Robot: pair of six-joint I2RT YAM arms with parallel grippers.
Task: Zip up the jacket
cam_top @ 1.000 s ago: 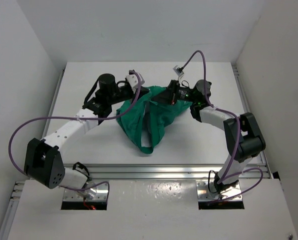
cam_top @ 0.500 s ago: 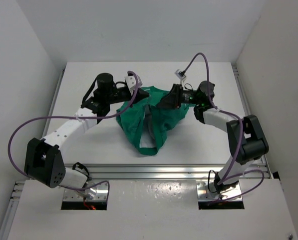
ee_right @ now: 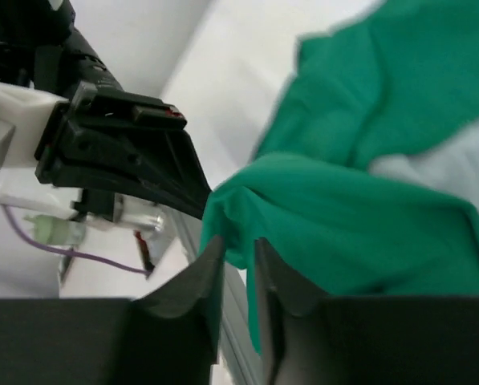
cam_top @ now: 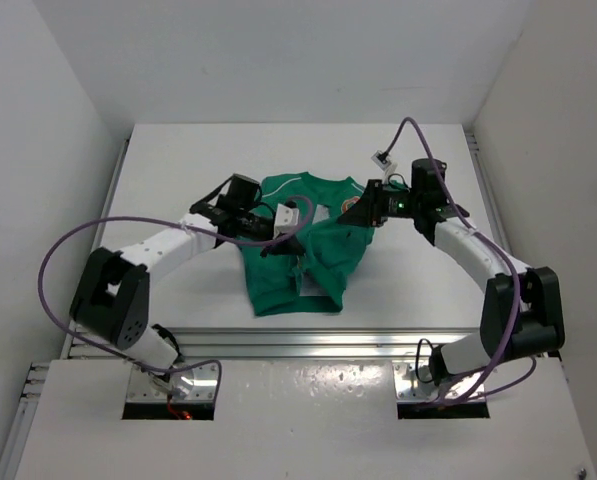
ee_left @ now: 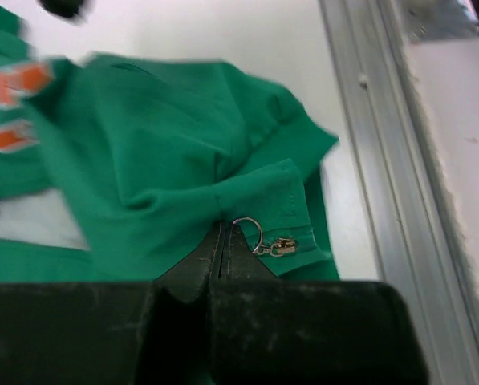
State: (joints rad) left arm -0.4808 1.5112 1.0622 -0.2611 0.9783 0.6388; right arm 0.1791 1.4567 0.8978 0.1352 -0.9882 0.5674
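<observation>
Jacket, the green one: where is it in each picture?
Top external: the jacket lies mid-table, between both arms.
Left wrist: its green fabric fills the left and middle.
Right wrist: it fills the right side.
Shared landmark: the left gripper pinching the jacket's edge, at left in the right wrist view.

The top view looks down from behind the arm bases, far enough to hold the whole flat white table [cam_top: 168, 170] and both arms. Each wrist view peers closely past its own jaws. The one on the left gripper [ee_left: 221, 234] faces the ribbed aluminium rail [ee_left: 383, 160] right of its jaws, and the one on the right gripper [ee_right: 237, 245] faces the left gripper beyond its jaws. All three share the small green fabric jacket [cam_top: 278, 290].
</observation>
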